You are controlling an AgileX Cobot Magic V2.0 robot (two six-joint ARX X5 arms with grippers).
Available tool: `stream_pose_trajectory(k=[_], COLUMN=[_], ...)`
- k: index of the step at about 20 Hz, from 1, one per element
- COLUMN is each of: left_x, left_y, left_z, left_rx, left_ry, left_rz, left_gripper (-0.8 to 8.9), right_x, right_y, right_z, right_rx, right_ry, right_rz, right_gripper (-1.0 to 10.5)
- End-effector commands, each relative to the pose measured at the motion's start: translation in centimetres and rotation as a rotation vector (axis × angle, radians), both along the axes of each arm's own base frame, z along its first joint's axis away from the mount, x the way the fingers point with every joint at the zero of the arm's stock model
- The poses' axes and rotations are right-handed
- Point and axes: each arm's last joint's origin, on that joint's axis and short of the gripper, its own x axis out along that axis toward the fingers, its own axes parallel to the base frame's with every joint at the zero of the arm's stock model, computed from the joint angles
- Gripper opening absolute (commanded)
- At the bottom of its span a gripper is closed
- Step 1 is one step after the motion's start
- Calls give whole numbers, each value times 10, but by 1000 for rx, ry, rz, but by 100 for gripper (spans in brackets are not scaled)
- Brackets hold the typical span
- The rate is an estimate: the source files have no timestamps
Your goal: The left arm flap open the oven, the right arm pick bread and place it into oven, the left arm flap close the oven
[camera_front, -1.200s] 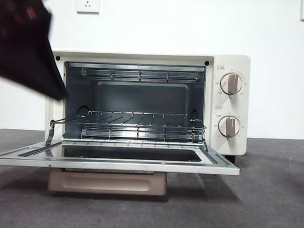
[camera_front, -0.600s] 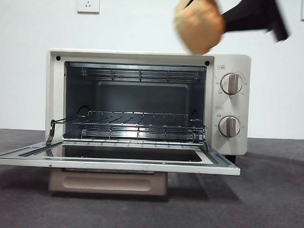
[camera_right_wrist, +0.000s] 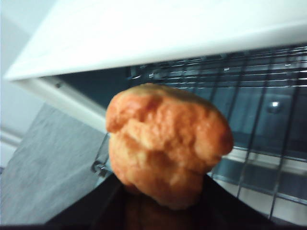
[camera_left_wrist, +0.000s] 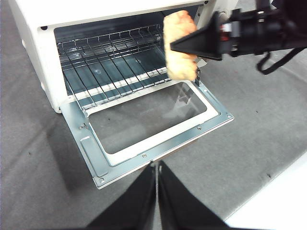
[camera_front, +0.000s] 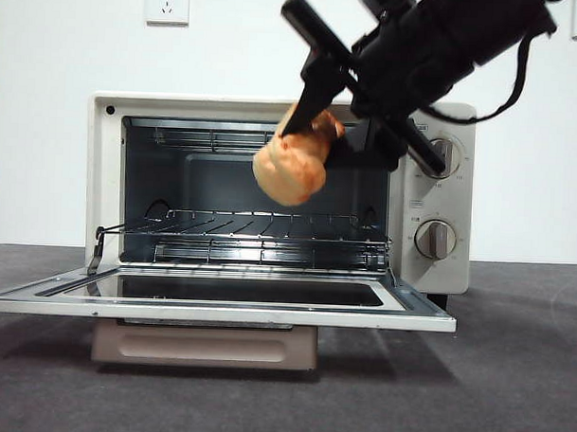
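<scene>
You can see the oven (camera_front: pixel 434 117) handle below the lowered door, and the right arm (camera_front: pixel 437 41) covers its upper knob.

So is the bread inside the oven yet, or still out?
Still out. The bread hangs in the right pincer in front of the oven opening, above the lowered door, clear of the rack.
</scene>
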Motion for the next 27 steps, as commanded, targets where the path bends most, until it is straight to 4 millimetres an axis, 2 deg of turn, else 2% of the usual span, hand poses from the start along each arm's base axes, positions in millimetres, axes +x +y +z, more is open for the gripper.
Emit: stream_pose_trajectory(k=[1, 8, 13, 17, 20, 24, 27], left_x=[-1, -1, -1, -1, -1, -2, -3], left_y=[0, 0, 0, 0, 0, 1, 2], left_z=[5, 5, 5, 5, 5, 2, 1], left_rx=[-18, -20, -28, -30, -27, -11, -2], left_ry=[-15, -14, -7, -5, -1, 24, 35], left_rz=[-3, -1, 4, 6, 6, 10, 11], left_gripper=[11, 11, 11, 11, 11, 11, 11], right_x=[6, 18, 19, 19, 19, 18, 13], right_y=[8, 13, 13, 13, 14, 13, 11], right_z=[-4, -22, -22, -22, -22, -19, -7], right_rx=[28, 50, 59, 61, 65, 80, 108], right_ry=[4, 29, 24, 27, 29, 24, 11], right_rz=[-38, -176, -203, -204, -202, -192, -161], right_gripper=[150, 150, 156, 364, 432, 452, 452])
